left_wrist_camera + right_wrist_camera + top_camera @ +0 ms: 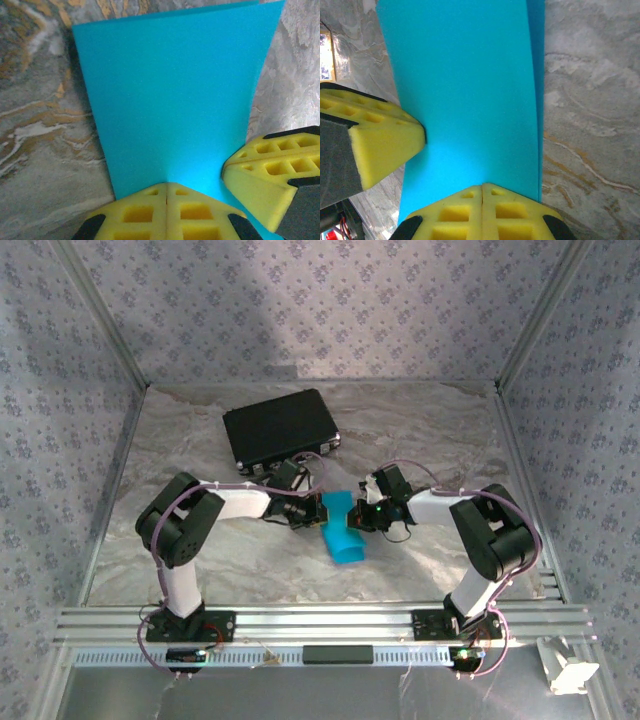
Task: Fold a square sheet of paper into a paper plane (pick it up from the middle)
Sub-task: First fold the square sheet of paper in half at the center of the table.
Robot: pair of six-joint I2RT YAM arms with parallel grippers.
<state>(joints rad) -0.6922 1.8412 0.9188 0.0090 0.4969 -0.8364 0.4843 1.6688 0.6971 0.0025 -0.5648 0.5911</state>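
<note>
The square sheet of paper [342, 532] is bright cyan and lies folded into a long double-layered strip on the marble table, between the two arms. My left gripper [166, 184] is shut, its yellow tips pressed against one side of the sheet [170, 90]. My right gripper [482, 186] is shut too and presses on the sheet [465, 80] from the other side. Each wrist view has the other gripper's yellow fingers [267, 172] [377, 142] touching the strip's edge. No paper shows between either pair of jaws. A paper plane is out of view.
A black case [280, 428] lies flat behind the grippers, close to the left arm's wrist. A small printed card [326, 55] sits at the far left of the right wrist view. Patterned walls enclose the table [200, 560] on three sides.
</note>
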